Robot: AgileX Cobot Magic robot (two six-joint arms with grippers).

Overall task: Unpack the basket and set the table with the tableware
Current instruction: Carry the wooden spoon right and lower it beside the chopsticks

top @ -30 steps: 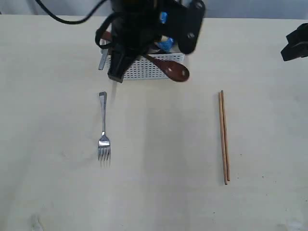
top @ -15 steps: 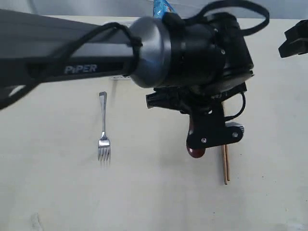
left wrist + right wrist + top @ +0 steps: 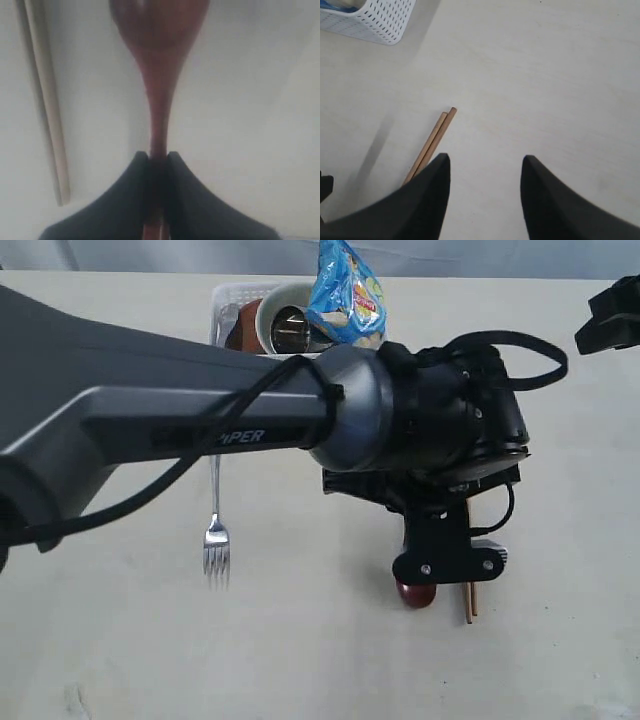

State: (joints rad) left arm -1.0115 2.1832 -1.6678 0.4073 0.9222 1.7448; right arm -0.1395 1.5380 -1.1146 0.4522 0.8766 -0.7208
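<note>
My left gripper point(image 3: 158, 156) is shut on the thin handle of the reddish-brown wooden spoon point(image 3: 159, 95). In the exterior view the spoon's bowl point(image 3: 415, 594) hangs low over the table point(image 3: 300, 660), just left of the chopsticks point(image 3: 468, 602). The chopsticks point(image 3: 46, 105) lie side by side close to the spoon. A steel fork point(image 3: 215, 538) lies at the left. The white basket point(image 3: 232, 292) at the back holds a cream bowl point(image 3: 262, 312) and a steel cup point(image 3: 291, 330). My right gripper point(image 3: 485, 162) hovers open and empty above the table, near one end of the chopsticks point(image 3: 432, 142).
A blue snack bag point(image 3: 346, 290) stands up out of the basket. My left arm point(image 3: 200, 410) stretches across the middle and hides much of the table. The right arm's dark end point(image 3: 608, 320) is at the far right edge. A basket corner point(image 3: 375, 19) shows in the right wrist view.
My left arm has swung from the basket to the front right, carrying the spoon down beside the chopsticks. The basket's contents now show. The right arm has stayed put.
</note>
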